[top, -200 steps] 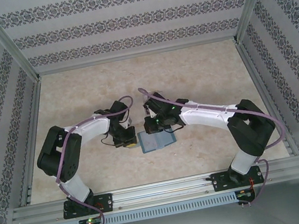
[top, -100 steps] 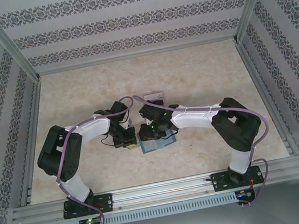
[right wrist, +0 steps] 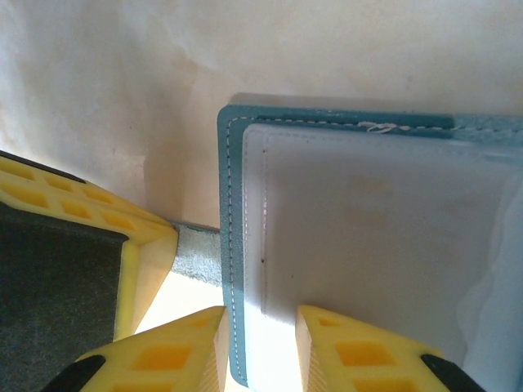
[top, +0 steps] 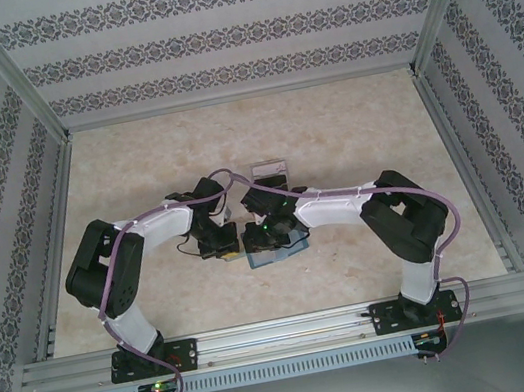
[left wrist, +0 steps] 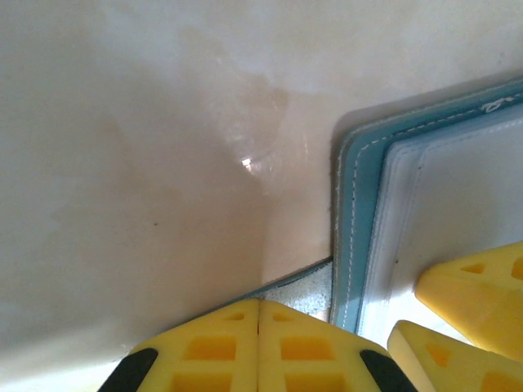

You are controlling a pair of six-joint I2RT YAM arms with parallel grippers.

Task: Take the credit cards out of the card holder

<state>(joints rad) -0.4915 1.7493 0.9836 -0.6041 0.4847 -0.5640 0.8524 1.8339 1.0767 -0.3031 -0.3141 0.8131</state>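
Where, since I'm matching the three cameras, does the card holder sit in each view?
Top external: card holder low centre of the table, partly under the arm ends.
Left wrist: card holder on the right side, corner toward centre.
Right wrist: card holder centre and right.
Shared landmark: the stray white thread on its stitched teal edge, in both wrist views.

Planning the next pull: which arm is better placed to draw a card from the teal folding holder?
Right, probably: the right gripper stands open over the edge of the teal folding card holder; the left gripper is shut beside its grey tab.
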